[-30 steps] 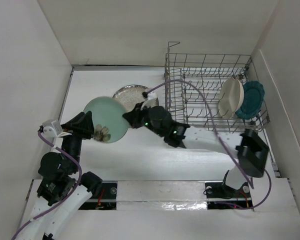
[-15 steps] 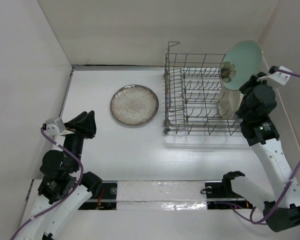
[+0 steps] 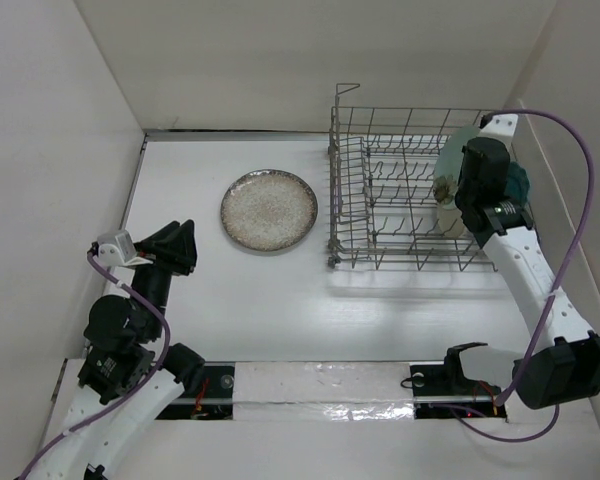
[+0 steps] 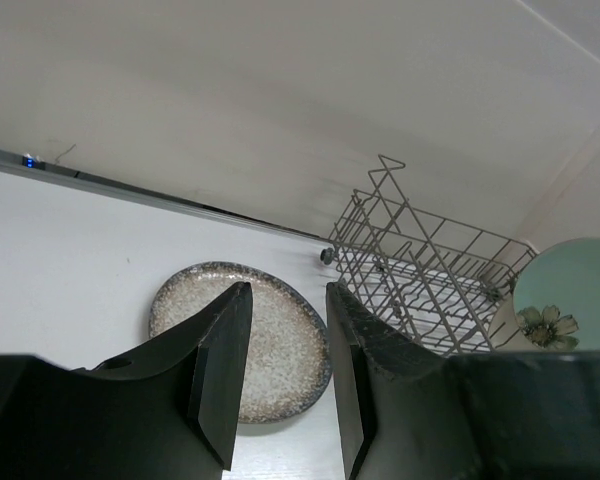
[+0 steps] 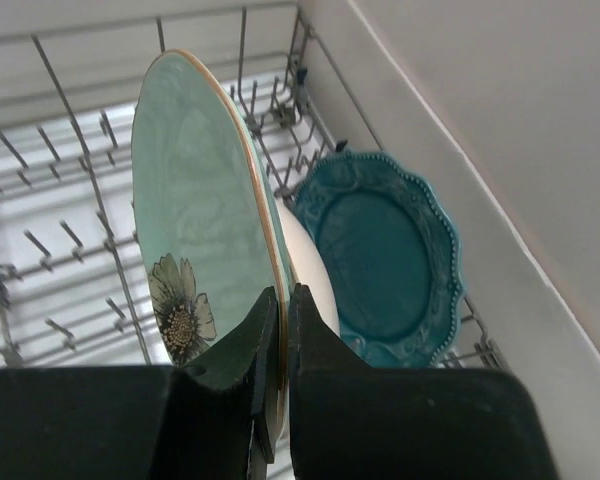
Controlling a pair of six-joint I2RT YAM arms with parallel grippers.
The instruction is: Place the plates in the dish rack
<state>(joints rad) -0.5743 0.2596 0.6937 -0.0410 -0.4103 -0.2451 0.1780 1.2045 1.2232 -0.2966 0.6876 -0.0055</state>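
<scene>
The right hand point(image 5: 278, 300) pinches the rim of an upright pale mint green flowered plate point(image 5: 195, 200) above the grey wire dish rack point(image 5: 244, 50).

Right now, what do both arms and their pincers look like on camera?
The left arm and right arm have white links, black joints and a purple cable looping alongside each. The left pincer and right pincer each have two flat matte-black fingers.
</scene>
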